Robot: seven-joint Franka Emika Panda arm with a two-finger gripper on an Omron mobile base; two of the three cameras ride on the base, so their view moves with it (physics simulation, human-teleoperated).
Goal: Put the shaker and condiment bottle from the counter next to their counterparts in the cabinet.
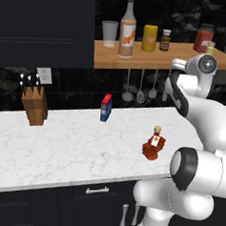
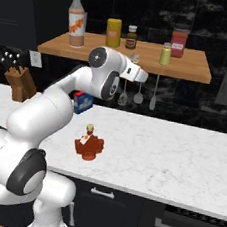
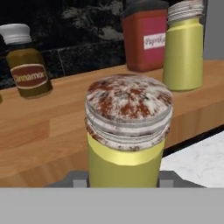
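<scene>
You have the cabinet (image 2: pixel 191 69) shelf ahead, the condiment bottle (image 1: pixel 154 143) waiting on the counter (image 1: pixel 60 144). Your gripper (image 3: pixel 122 181) is clamped on the shaker (image 3: pixel 127 131), near the shelf edge. Release short of the board and it drops; overshoot and you knock its twin (image 3: pixel 183 48).

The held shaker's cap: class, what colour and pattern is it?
The shaker has a pale grey cap mottled with reddish-brown speckles; the hand view shows it best.
</scene>
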